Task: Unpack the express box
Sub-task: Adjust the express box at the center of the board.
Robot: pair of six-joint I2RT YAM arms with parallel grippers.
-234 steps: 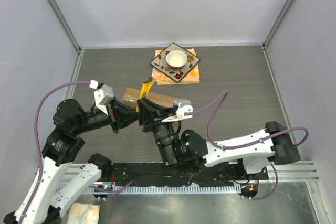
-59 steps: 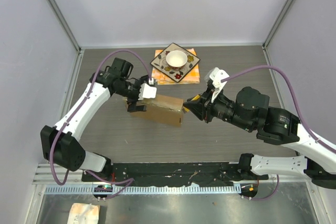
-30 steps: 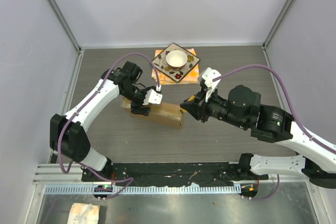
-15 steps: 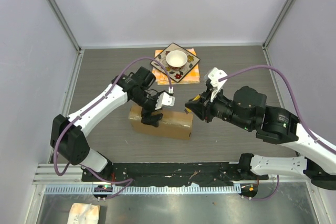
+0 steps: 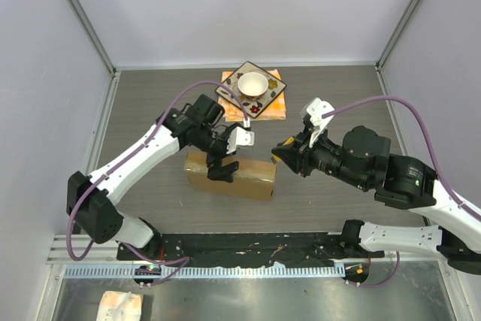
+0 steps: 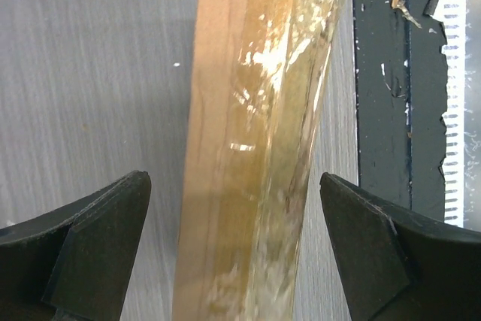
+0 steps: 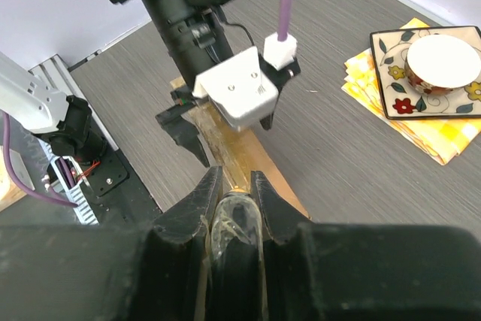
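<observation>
The express box (image 5: 248,183) is plain brown cardboard with glossy tape and rests on the table in the middle. In the left wrist view its narrow taped side (image 6: 252,140) runs up between my fingers. My left gripper (image 5: 220,165) is open and straddles the box's top; both fingertips (image 6: 113,216) stand apart from the cardboard. My right gripper (image 5: 279,155) hovers at the box's right end, shut on a small cutter-like tool (image 7: 234,223) with a yellowish tip. From the right wrist the box (image 7: 259,162) lies just beyond that tip.
An orange-patterned square plate (image 5: 264,100) with a white bowl (image 5: 252,83) sits on a yellow cloth (image 5: 275,109) at the back centre. The black rail (image 6: 382,88) of the arm bases runs along the near edge. Grey walls enclose the table.
My left gripper has opened over the box, which now sits on the table nearer the front. The right gripper has drawn back to the right.
</observation>
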